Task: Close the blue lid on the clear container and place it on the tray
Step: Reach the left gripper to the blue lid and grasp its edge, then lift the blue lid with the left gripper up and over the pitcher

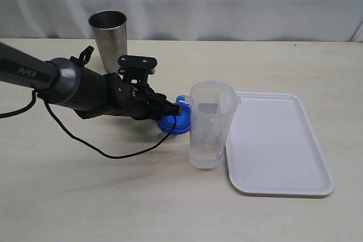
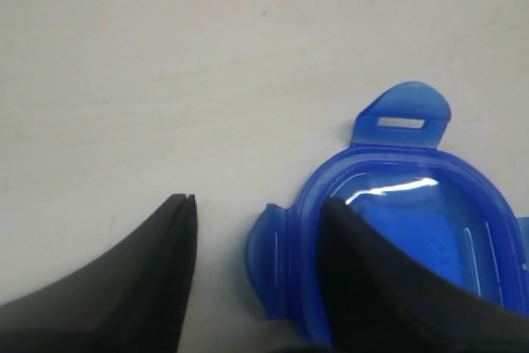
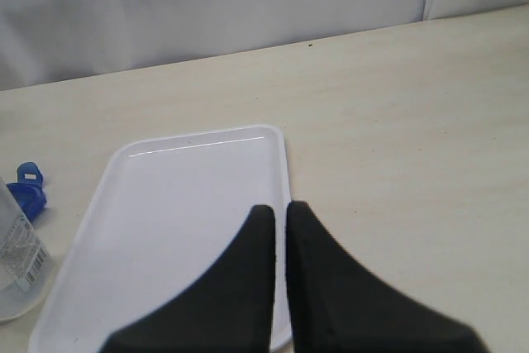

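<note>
**Lid pickup, step in hand.** The left tool was spread open, straddling one rim of the blue lid. One finger lay over the lid's panel and the other stood above bare counter just beside it; contact could not be told. The lid lay flat on the counter, close behind the clear container, which stood upright and uncovered just beside the tray. For a sound pickup, the fingers should close squarely on the rim, clear of the flaps, so the lid lifts level. The lid was glossy translucent blue and round-cornered, with its snap flaps splayed outward. The right tool, fingers pressed together on nothing, held still off the near side of the tray.
</note>
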You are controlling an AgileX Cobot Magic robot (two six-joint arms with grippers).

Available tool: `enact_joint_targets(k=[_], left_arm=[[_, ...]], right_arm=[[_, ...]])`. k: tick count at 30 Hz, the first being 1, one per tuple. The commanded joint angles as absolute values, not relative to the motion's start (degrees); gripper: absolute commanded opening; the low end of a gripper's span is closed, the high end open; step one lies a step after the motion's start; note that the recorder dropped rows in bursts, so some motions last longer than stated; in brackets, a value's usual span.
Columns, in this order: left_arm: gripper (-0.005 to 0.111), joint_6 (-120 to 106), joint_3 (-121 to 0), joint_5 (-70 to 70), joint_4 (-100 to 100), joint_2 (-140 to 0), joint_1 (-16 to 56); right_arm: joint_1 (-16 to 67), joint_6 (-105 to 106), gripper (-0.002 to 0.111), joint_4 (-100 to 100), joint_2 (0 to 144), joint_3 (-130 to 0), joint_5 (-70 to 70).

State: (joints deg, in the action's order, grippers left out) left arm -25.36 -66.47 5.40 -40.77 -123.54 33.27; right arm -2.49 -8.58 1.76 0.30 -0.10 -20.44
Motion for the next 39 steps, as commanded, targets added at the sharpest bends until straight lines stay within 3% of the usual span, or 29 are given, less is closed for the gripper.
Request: enact_joint_targets(k=[1, 11, 13, 19, 39], left_arm=[[0.043, -23.82, -66.77, 6.37, -41.36, -123.55, 33.33], [0.042, -23.83, -66.77, 5.79, -41.20, -123.55, 33.33], [0.035, -23.70, -66.77, 5.79, -41.20, -123.55, 33.33], [0.000, -23.70, -66.77, 3.22, -41.35, -123.55, 33.33], [0.000, -24.17, -66.42, -4.02, -40.54, -109.19, 33.33]], right_arm=[[-2.53, -8.66, 0.005, 1.74, 0.00, 0.00, -20.21], [-2.53, -8.66, 0.005, 1.74, 0.00, 0.00, -20.21], [-2.53, -8.66, 0.005, 1.74, 0.00, 0.00, -20.21], [-2.53, -8.66, 0.005, 1.74, 0.00, 0.00, -20.21], [-2.53, -8.66, 0.005, 1.74, 0.00, 0.00, -20.21]])
